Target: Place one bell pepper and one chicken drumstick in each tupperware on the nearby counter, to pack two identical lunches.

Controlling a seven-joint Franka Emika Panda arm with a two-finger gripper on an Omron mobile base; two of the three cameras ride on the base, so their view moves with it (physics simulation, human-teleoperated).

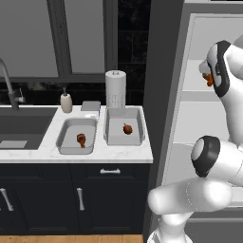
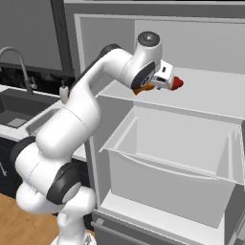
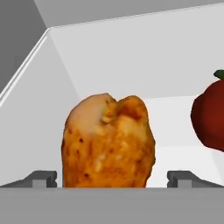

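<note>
In the hand view a bright orange chicken drumstick [image 3: 108, 142] stands on a white fridge shelf between my gripper's [image 3: 111, 180] fingertips [image 3: 43, 178], which are open and apart from it on both sides. A red bell pepper [image 3: 210, 118] lies just to its right. From the right base view my gripper [image 2: 167, 83] reaches onto that shelf beside the drumstick [image 2: 143, 88] and the pepper [image 2: 178, 83]. On the counter [image 1: 123, 153], the left tupperware [image 1: 61, 137] holds a brown drumstick [image 1: 81, 139] and the right tupperware [image 1: 114, 135] holds a dark red pepper [image 1: 127, 128].
A fridge drawer [image 2: 177, 158] sits pushed in below the shelf. Behind the tubs stand a paper towel roll [image 1: 115, 88] and a soap dispenser [image 1: 66, 102]. The dark sink [image 1: 23, 126] lies left of them.
</note>
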